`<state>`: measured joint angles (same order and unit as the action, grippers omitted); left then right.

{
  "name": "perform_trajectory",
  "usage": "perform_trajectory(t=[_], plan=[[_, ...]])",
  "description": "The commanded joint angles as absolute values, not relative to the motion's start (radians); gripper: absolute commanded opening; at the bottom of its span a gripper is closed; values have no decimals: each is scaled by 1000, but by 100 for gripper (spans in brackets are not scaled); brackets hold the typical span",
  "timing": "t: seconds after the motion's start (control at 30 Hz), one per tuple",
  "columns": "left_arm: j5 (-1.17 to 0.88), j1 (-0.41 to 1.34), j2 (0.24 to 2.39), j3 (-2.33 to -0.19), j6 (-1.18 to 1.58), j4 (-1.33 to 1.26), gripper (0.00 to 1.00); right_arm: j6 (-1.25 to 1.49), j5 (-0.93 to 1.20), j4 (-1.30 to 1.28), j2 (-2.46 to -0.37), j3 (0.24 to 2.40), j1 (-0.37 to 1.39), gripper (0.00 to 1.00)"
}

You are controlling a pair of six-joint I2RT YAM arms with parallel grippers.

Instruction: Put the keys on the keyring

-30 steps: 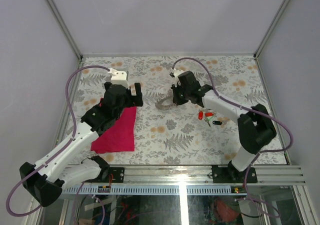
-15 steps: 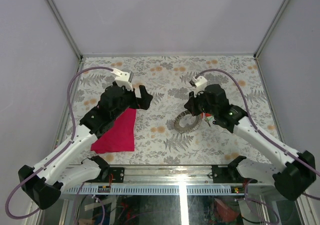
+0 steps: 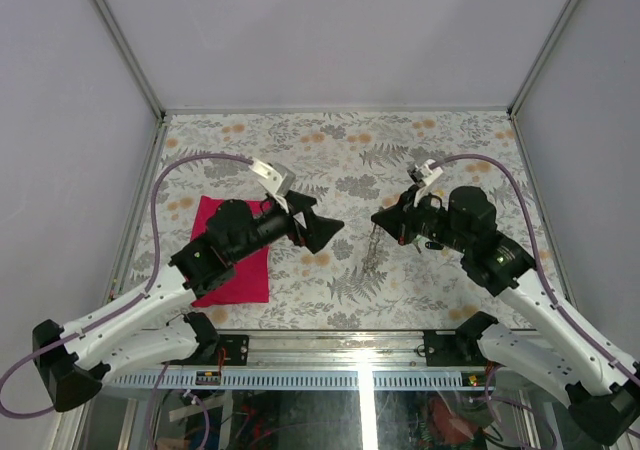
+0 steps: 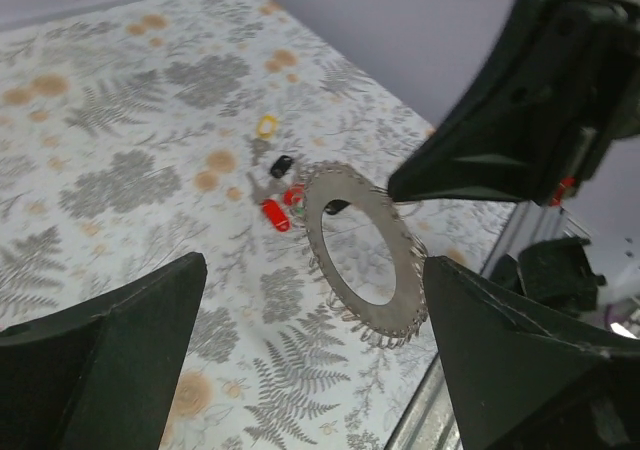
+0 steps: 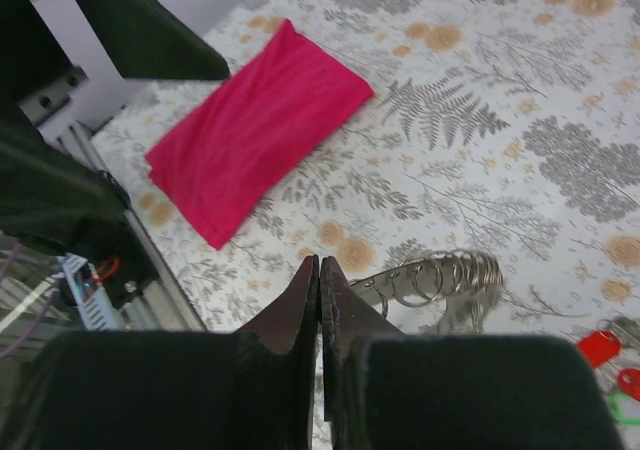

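Observation:
The keyring (image 4: 362, 270) is a flat silvery ring edged with small wire loops. My right gripper (image 3: 382, 219) is shut on its rim and holds it above the table, where it hangs edge-on (image 3: 371, 251). In the right wrist view the ring (image 5: 445, 278) sticks out to the right of the closed gripper (image 5: 320, 275). The keys lie on the table to the right of it: red (image 4: 273, 213), black (image 4: 282, 165) and yellow (image 4: 266, 125). Red (image 5: 598, 348) and green (image 5: 626, 408) heads show at the right wrist view's edge. My left gripper (image 3: 330, 216) is wide open and empty, facing the ring from the left (image 4: 310, 370).
A magenta cloth (image 3: 238, 262) lies at the left front, under my left arm, and shows in the right wrist view (image 5: 260, 125). The table has a floral cover (image 3: 330, 150), grey walls on three sides and a metal rail (image 3: 400, 348) along the near edge.
My right gripper has lifted the keyring off the table and carried it nearer and right; it now hangs from the gripper. My left gripper swung right towards the centre, off the cloth.

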<state>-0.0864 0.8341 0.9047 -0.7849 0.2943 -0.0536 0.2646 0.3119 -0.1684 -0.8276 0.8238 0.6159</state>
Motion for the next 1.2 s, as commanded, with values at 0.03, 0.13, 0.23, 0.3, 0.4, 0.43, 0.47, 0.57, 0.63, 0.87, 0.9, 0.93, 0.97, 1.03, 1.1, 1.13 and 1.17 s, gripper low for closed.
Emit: perform_trajectory(t=[0.03, 0.13, 0.23, 0.3, 0.4, 0.43, 0.47, 0.57, 0.63, 0.87, 0.9, 0.93, 0.97, 1.03, 1.1, 1.13, 1.17], plan=[[-28, 962, 912, -748, 206, -239, 91, 365, 415, -5, -756, 836, 626, 0], [-3, 992, 900, -726, 198, -274, 86, 383, 447, 15, -738, 843, 626, 0], [7, 994, 885, -713, 195, -293, 79, 391, 479, 37, -718, 839, 626, 0], [3, 995, 877, -720, 195, -290, 74, 396, 498, 53, -709, 835, 626, 0], [-21, 994, 874, -733, 197, -292, 69, 405, 530, 85, -700, 831, 626, 0], [-32, 994, 875, -736, 199, -295, 67, 410, 534, 95, -697, 830, 626, 0], [-45, 995, 875, -739, 203, -299, 64, 416, 537, 103, -697, 830, 626, 0], [-78, 994, 878, -753, 220, -302, 60, 425, 543, 114, -695, 834, 626, 0], [-93, 994, 876, -754, 230, -311, 60, 425, 538, 115, -692, 833, 626, 0], [-101, 1006, 906, -795, 254, -275, 71, 422, 429, 68, -690, 839, 626, 0], [-92, 1011, 913, -801, 257, -269, 73, 423, 413, 61, -691, 841, 626, 0], [-80, 1018, 919, -805, 259, -263, 76, 425, 394, 51, -694, 846, 626, 0], [-63, 1025, 925, -811, 261, -257, 78, 427, 376, 39, -696, 851, 626, 0], [-23, 1042, 938, -815, 265, -250, 81, 427, 348, 20, -698, 857, 626, 0], [17, 1057, 948, -814, 264, -254, 82, 426, 327, 18, -698, 852, 626, 0], [36, 1065, 953, -812, 263, -258, 82, 430, 318, 21, -698, 848, 626, 0], [56, 1071, 958, -812, 260, -259, 82, 434, 311, 27, -700, 845, 626, 0]])
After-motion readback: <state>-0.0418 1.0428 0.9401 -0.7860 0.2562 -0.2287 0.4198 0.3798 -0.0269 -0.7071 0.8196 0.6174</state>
